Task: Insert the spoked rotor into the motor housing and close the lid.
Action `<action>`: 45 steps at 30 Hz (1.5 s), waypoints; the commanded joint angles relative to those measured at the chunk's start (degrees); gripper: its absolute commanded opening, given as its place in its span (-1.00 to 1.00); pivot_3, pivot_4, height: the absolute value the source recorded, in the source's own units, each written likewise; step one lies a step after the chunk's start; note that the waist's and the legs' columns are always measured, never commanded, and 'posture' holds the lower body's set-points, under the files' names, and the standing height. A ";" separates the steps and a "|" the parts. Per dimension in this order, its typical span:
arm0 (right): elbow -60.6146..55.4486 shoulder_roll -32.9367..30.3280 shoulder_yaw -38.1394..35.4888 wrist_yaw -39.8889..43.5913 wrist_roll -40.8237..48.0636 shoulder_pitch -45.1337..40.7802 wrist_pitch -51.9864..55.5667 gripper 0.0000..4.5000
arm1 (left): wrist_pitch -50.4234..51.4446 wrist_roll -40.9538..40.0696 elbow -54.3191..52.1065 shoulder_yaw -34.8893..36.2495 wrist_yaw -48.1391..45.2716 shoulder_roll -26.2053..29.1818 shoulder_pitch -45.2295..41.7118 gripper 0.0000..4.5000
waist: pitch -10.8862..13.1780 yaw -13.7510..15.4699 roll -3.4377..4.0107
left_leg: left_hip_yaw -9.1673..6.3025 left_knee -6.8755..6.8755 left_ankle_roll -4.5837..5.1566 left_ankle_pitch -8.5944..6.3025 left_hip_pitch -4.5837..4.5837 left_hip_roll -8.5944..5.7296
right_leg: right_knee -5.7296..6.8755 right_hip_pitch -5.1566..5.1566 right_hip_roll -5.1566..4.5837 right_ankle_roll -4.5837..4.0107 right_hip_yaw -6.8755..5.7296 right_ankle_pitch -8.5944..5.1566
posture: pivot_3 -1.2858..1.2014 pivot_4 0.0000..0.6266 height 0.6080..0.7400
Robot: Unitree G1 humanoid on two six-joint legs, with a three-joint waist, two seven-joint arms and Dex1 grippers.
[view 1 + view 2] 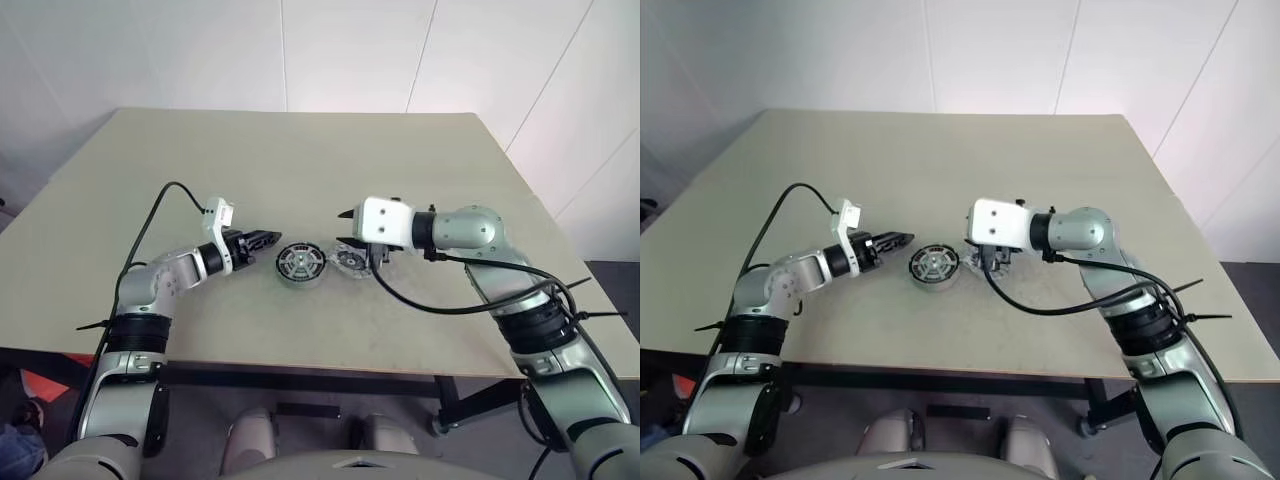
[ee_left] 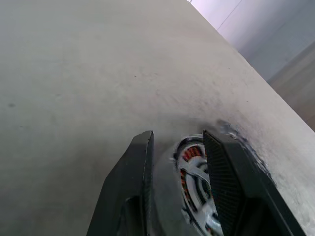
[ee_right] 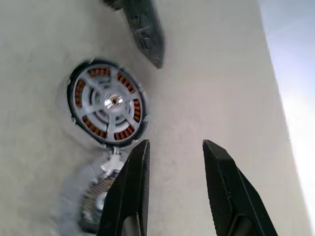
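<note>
**Rotor seated in housing, lid waits alongside**

While both arms hover over a pale tabletop [image 1: 300, 150], the motor housing [image 1: 300, 264] sits near the table's middle with the spoked rotor [image 3: 109, 102] lying inside it, pale spokes and hub ringed by coppery-brown windings. Just beside the housing, on the robot's right and nearly touching its rim, rests the lid [image 1: 351, 261], a grey slotted disc lying flat on the table and partly hidden beneath the right arm's wrist.

From the robot's left, the left gripper [image 1: 268, 239] points across at the housing, its tip close to the rim but apart from it; its two black fingers [image 2: 135, 187] stand parted with nothing between them, the housing's edge showing through the gap in the left wrist view.

Above the lid, the right gripper [image 3: 172, 162] hangs clear of the parts, its fingers [image 3: 224, 187] spread and empty, bare table showing between them. A black cable [image 1: 440, 300] loops from the right wrist down along the forearm.
</note>
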 commanded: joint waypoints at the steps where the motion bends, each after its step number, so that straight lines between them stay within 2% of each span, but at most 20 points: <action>1: -11.32 1.67 -9.65 -2.93 12.66 2.26 26.75 -0.17 | 1.08 -1.61 -3.69 2.18 0.17 1.75 0.59 -0.23 | 0.01 0.17 0.01 | 0.00 0.00 0.00 0.00 0.02 -0.01 | 0.00 0.01 0.00 0.00 0.00 0.00 | 0.03 -1.00 1.00; 4: -17.77 8.52 -24.34 -7.05 19.95 3.23 61.58 -0.17 | 1.96 -1.50 -3.56 1.12 0.08 1.11 0.54 -0.23 | 0.02 0.46 0.03 | -0.02 -0.01 -0.03 0.01 0.22 -0.02 | 0.00 0.20 0.00 0.00 0.00 0.00 | 0.03 -1.00 1.00; 6: -19.21 12.89 -32.40 -9.98 22.87 4.85 74.24 -0.17 | 2.67 -1.27 -3.24 -0.36 -0.09 0.19 -0.05 -0.23 | 0.01 1.03 0.05 | -0.06 -0.11 -0.17 0.08 0.62 -0.03 | -0.01 0.51 0.00 0.13 0.02 -0.08 | 0.03 -1.00 1.00; 8: -19.27 17.49 -38.27 -15.79 26.54 7.78 76.16 -0.17 | 3.10 -0.95 -2.99 -1.77 -0.38 -0.47 -0.75 -0.23 | 0.01 1.65 0.05 | -0.06 -0.12 -0.21 0.11 0.67 -0.04 | -0.01 0.52 0.00 0.42 0.03 -0.25 | 0.03 -1.00 1.00; 12: -16.61 28.57 -50.60 -31.93 33.91 10.72 76.16 -0.17 | 3.43 -0.19 -0.76 -4.15 -1.95 -0.62 -3.33 -0.23 | 0.01 1.82 0.04 | -0.05 -0.51 -0.78 0.46 0.59 -0.11 | -0.01 0.24 -0.02 0.44 0.06 -0.25 | 0.03 -1.00 1.00; 16: -16.58 36.56 -57.28 -47.87 39.41 12.70 76.16 -0.17 | 2.86 1.07 2.50 -5.84 -4.29 0.35 -6.07 -0.23 | -0.04 1.76 0.11 | -0.06 -1.37 -1.44 0.89 0.67 -0.23 | -0.09 -0.07 -0.02 0.45 0.08 -0.25 | 0.03 -1.00 1.00; 24: -15.03 41.04 -61.18 -67.08 55.10 15.20 76.16 -0.17 | 1.61 3.06 6.81 -7.25 -7.36 1.48 -9.37 -0.23 | -0.14 1.88 0.30 | -0.05 -1.95 -1.55 0.96 0.57 -0.32 | -0.28 -0.35 0.03 0.45 0.06 -0.25 | 0.03 -1.00 1.00; 31: -11.98 42.66 -59.07 -79.18 70.74 16.35 76.16 -0.17 | 2.18 3.53 5.80 -6.90 -7.56 2.67 -8.50 -0.23 | -0.13 1.83 0.30 | -0.05 -1.95 -1.50 0.93 0.57 -0.35 | -0.30 -0.34 0.01 0.58 0.07 -0.34 | 0.03 -1.00 1.00; 34: -10.02 40.40 -55.49 -82.16 77.35 18.55 76.16 -0.17 | 3.24 3.15 3.93 -6.56 -7.23 3.26 -7.21 -0.23 | -0.14 1.86 0.30 | -0.05 -1.95 -1.52 0.94 0.59 -0.36 | -0.30 -0.31 0.00 0.60 0.07 -0.34 | 0.03 -1.00 1.00; 38: -6.22 39.35 -53.20 -86.04 81.46 18.92 75.21 -0.17 | 4.43 2.82 1.47 -6.15 -6.52 3.79 -5.70 -0.23 | -0.14 1.84 0.30 | -0.06 -1.94 -1.52 0.94 0.57 -0.36 | -0.29 -0.31 -0.01 0.61 0.06 -0.34 | 0.03 -1.00 1.00; 45: -2.08 36.37 -44.07 -93.42 91.91 20.69 66.35 -0.17 | 5.36 2.70 -0.03 -5.19 -6.03 4.95 -4.84 -0.23 | -0.16 1.53 0.27 | -0.07 -1.94 -1.54 0.95 0.61 -0.33 | -0.28 -0.30 0.00 0.61 0.06 -0.34 | 0.03 -1.00 1.00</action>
